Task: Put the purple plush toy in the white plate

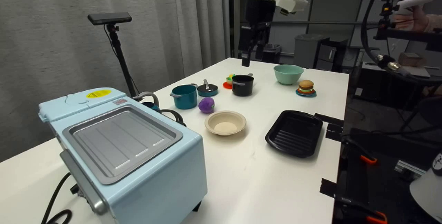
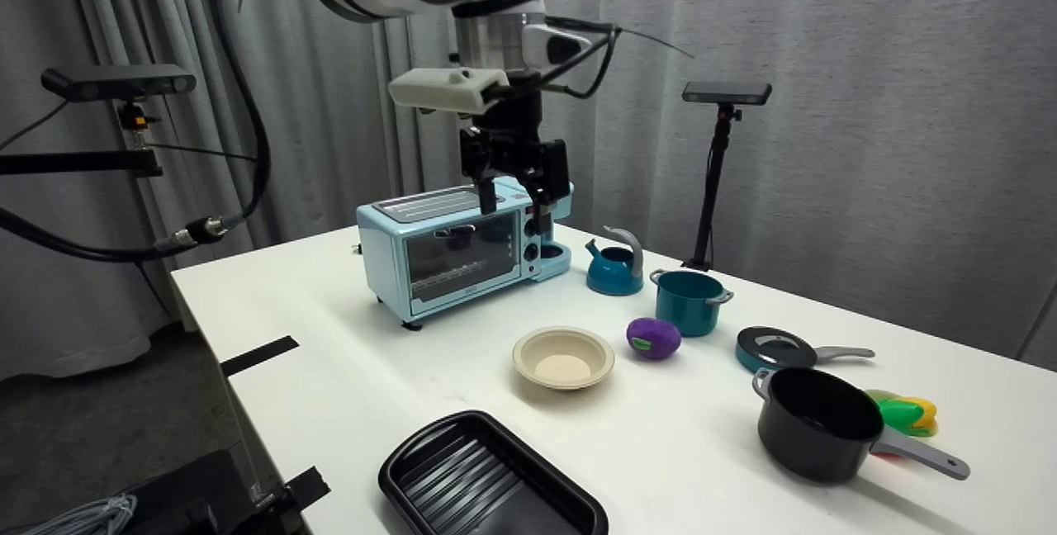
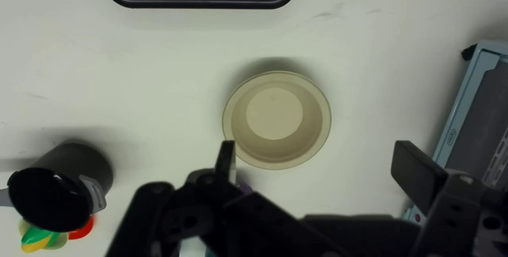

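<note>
Wrist view: the pincer (image 3: 317,158) is spread wide, holds nothing between its fingers (image 3: 416,177), and hangs clear above the worktop (image 3: 139,90).

Possible faults and causes:
1. Off-centre grasp. One finger hides nearly all of the purple plush toy (image 2: 658,337) in the wrist view, though both exterior views show it. A descent without sideways correction would probably land on or beside the toy instead of straddling it.
2. Roll-away. The toy is rounded; contact on one flank alone may push it out before the fingers meet it squarely.
3. Collision. In an exterior view, the teal two-handled pot (image 2: 689,312) stands just beside the toy, and the cream-white plate (image 2: 564,368) lies near it. Fingers set this wide may strike the pot wall or catch the plate rim.

Location: the toy rests directly on the worktop, outside the plate, below the pincer and offset to one side, well below the fingers. The plate is also below the pincer; seen from the wrist, it overlaps the gap between the fingers. The transfer is judged not yet begun.
</note>
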